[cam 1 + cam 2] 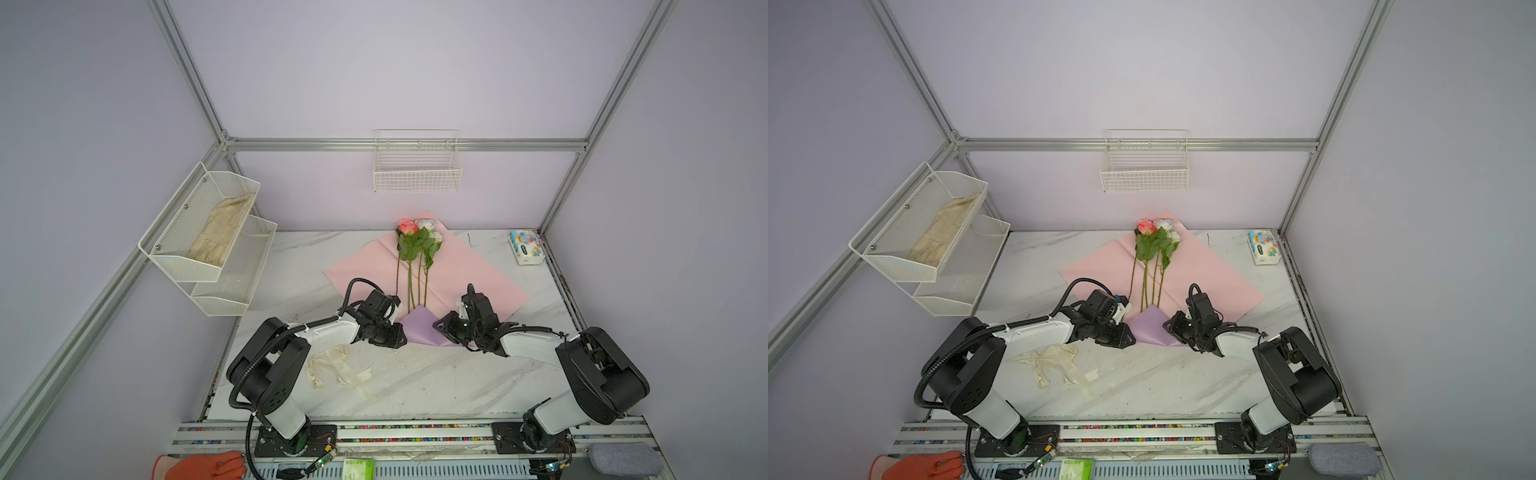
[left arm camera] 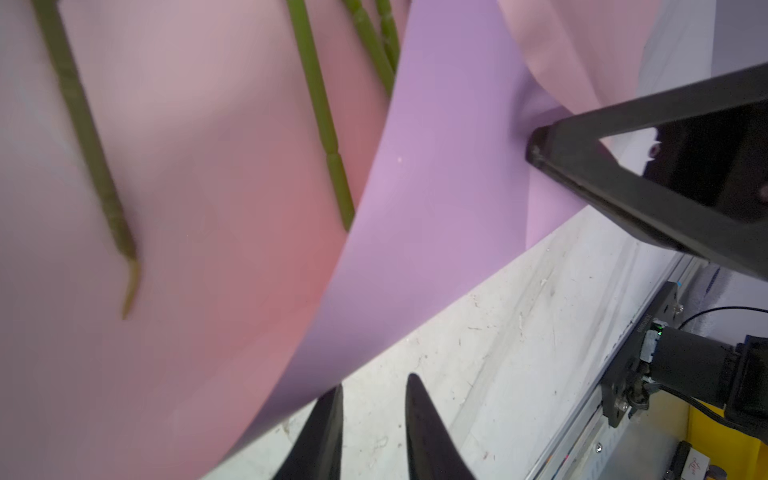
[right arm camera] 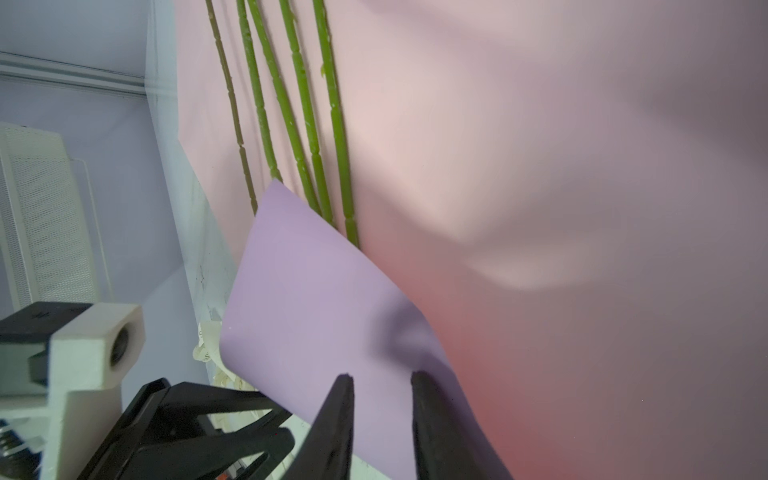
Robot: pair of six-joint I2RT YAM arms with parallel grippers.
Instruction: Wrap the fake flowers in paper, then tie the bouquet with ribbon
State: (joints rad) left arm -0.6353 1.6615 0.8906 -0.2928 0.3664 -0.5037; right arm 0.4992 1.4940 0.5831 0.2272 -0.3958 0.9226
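The bouquet of fake flowers (image 1: 415, 249) (image 1: 1154, 249) lies flat on a pink paper sheet (image 1: 478, 274), with its pink, white and pale blue heads at the far end. The thin green stems (image 2: 320, 108) (image 3: 307, 124) run toward me. The sheet's near corner is folded over the stem ends as a lilac flap (image 1: 422, 328) (image 2: 436, 187) (image 3: 316, 291). My left gripper (image 1: 395, 334) (image 2: 374, 382) is open at the flap's left edge, with bare table between its fingers. My right gripper (image 1: 438, 326) (image 3: 382, 376) is open, its tips pressing into the flap's right side.
A loose cream lettered ribbon (image 1: 332, 370) (image 1: 1054, 365) lies on the marble table under my left arm. A tissue pack (image 1: 525, 247) sits at the back right. A wire basket (image 1: 417, 170) hangs on the back wall and a two-tier rack (image 1: 208, 237) on the left wall.
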